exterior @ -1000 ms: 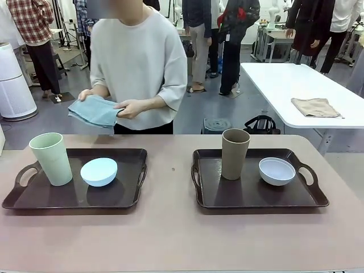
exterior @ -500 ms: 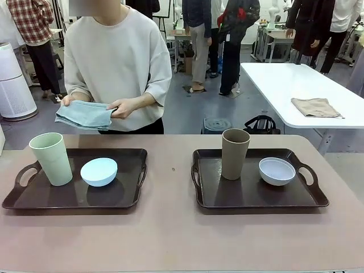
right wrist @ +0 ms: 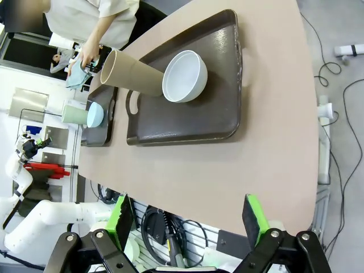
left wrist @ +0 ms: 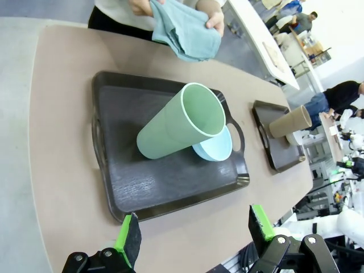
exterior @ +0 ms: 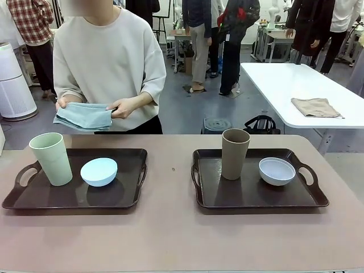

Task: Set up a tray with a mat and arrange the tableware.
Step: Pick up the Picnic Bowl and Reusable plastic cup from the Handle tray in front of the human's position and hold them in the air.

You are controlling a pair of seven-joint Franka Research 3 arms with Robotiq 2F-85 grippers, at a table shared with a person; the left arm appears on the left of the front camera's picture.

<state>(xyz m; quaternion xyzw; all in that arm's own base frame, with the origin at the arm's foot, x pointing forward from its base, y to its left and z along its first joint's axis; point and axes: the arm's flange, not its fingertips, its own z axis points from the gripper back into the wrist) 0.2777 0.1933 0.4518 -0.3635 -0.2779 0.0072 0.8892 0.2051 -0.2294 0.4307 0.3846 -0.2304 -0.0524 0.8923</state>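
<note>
Since the earlier frames the person [exterior: 111,57] has stepped toward picture left and now stands behind the left tray [exterior: 129,200], holding the folded blue-grey mat [exterior: 84,116] in both hands above the far edge of the table [exterior: 170,242]. That tray carries the pale green tumbler [exterior: 51,158] and the light blue bowl [exterior: 99,171] side by side. The right tray [exterior: 250,200] holds the brown tumbler [exterior: 235,153] and the whitish bowl [exterior: 277,170], apart. The left gripper [left wrist: 193,228] and the right gripper [right wrist: 186,215] hang at the near side, fingers spread wide and empty. The mat likely belongs under the tableware, so the tray wants clearing first. Take the tumbler mid-wall and lift it straight up, then the bowl by its rim, staying well away from the person's hands.
</note>
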